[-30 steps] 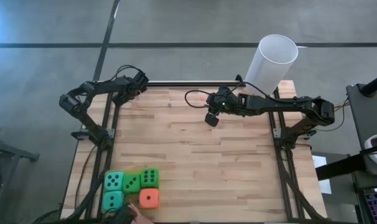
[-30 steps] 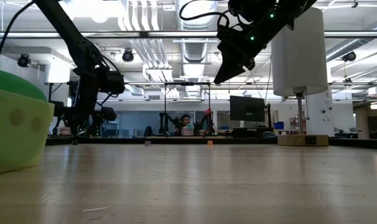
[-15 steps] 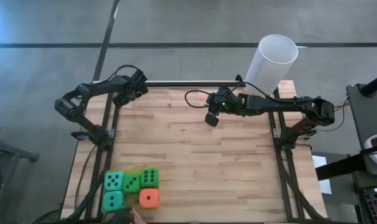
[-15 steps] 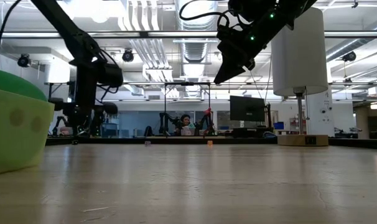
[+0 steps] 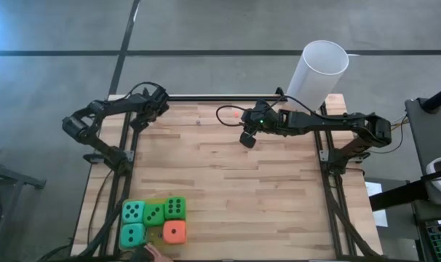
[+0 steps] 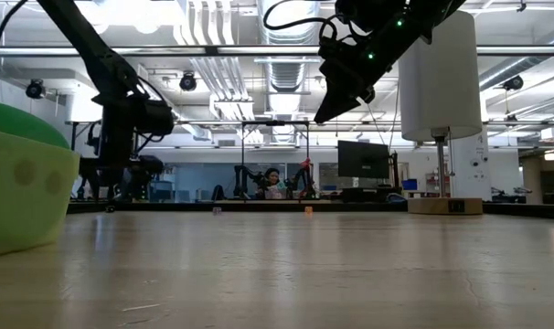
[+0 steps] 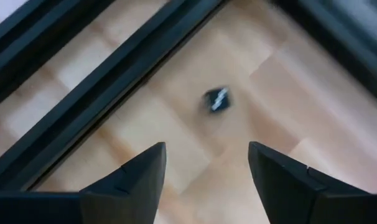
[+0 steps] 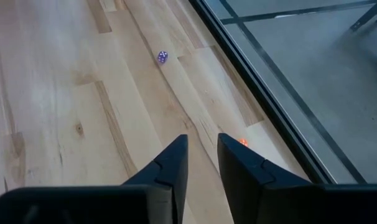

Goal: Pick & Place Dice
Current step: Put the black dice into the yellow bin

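Observation:
Five dice sit in a cluster at the table's near-left corner: two teal (image 5: pixel 133 212) (image 5: pixel 132 234), two green (image 5: pixel 153 214) (image 5: pixel 175 207) and one orange-red (image 5: pixel 175 232). A yellow-green shape with a green one above it fills the low view's left edge. The white cylinder (image 5: pixel 322 69) stands at the far-right corner. My left gripper (image 5: pixel 142 116) (image 7: pixel 206 165) hovers open over the far-left corner, above the table frame. My right gripper (image 5: pixel 247 140) (image 8: pixel 203 160) hangs over the far middle of the table, raised, with a narrow gap between its fingers. Neither touches anything.
A tiny purple die (image 8: pixel 162 57) and a small orange speck (image 8: pixel 243 142) lie near the far edge; a small dark object (image 7: pixel 216 99) lies under my left gripper. A person's hand (image 5: pixel 153 252) shows at the near edge by the dice. Bare wood spans the table's middle (image 5: pixel 235 189).
My left arm has drawn a little toward the table's near edge, its gripper staying open. The hand at the near edge has pulled back slightly. My right arm and the dice have kept still.

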`<state>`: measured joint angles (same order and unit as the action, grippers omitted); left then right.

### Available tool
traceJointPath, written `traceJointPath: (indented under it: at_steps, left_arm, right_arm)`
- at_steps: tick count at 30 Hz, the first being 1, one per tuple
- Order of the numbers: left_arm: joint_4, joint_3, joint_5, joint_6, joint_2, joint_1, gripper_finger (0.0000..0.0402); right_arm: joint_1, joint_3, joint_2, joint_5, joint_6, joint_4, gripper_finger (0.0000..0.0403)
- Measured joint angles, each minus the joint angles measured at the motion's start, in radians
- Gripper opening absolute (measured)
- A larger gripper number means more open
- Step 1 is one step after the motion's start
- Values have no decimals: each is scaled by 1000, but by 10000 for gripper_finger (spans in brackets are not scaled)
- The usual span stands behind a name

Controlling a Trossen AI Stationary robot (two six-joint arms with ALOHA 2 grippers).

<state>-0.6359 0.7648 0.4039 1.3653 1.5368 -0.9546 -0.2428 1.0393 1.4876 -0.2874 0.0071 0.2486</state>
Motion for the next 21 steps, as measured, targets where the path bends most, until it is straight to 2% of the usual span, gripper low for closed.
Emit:
traceJointPath:
  at_steps: [10, 21]
  left_arm:
    - [28, -2, 73, 131, 32, -5, 260]
    - [70, -2, 114, 282, 87, -14, 282]
  right_arm:
    - [0, 0, 0, 0, 0, 0, 68]
    - [0, 0, 0, 0, 0, 0, 85]
